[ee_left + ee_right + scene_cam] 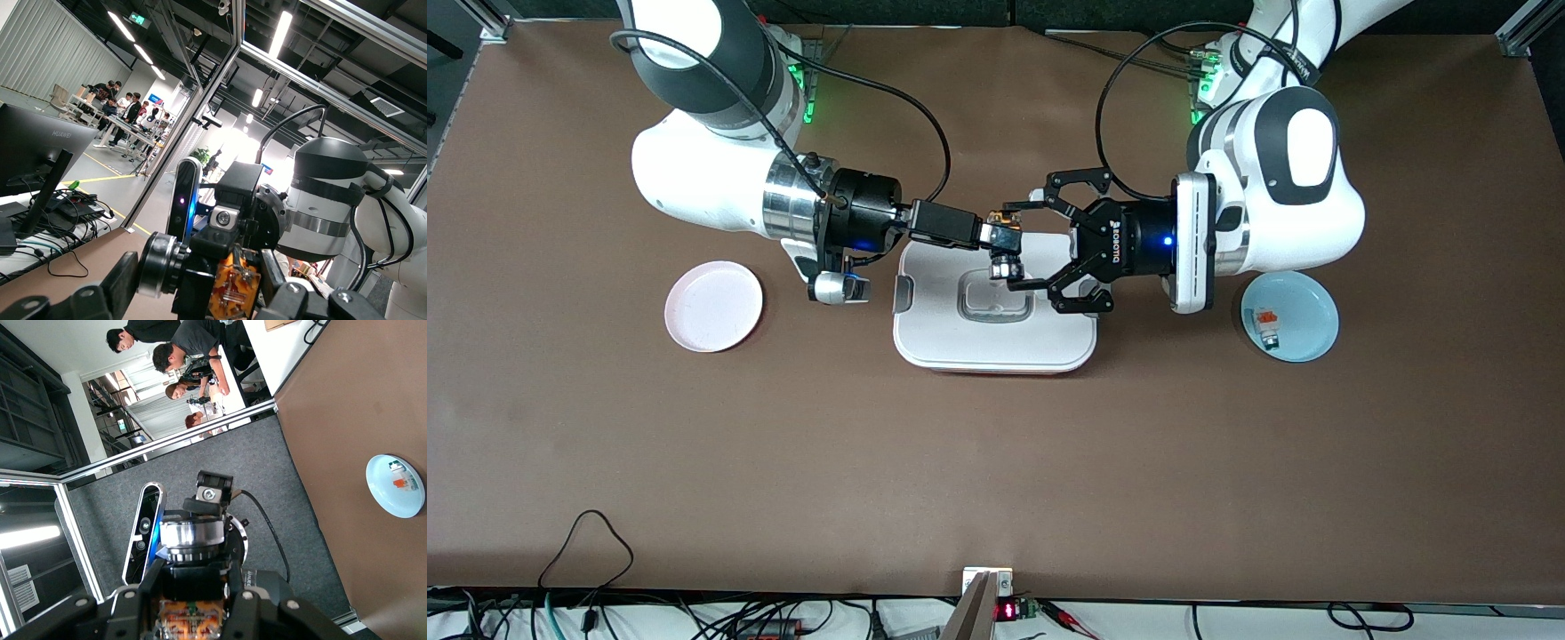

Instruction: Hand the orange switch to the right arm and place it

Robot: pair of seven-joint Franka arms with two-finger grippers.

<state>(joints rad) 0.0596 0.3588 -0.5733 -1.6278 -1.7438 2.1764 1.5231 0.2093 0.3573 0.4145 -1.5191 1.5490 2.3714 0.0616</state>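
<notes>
Orange switch (1003,242) over white container (996,342) — pinched between left gripper (1018,249) fingers and clamped by right gripper (1005,236) — both closed on it.

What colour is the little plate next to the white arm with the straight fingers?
Pale pink plate, clearest in the front view.

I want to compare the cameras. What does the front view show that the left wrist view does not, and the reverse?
Only the front view shows the pink plate, the white lidded box and the blue plate holding a white-bodied part. Only the left wrist view shows a monitor and people at desks. Both show the orange switch held between the right gripper and left gripper.
</notes>
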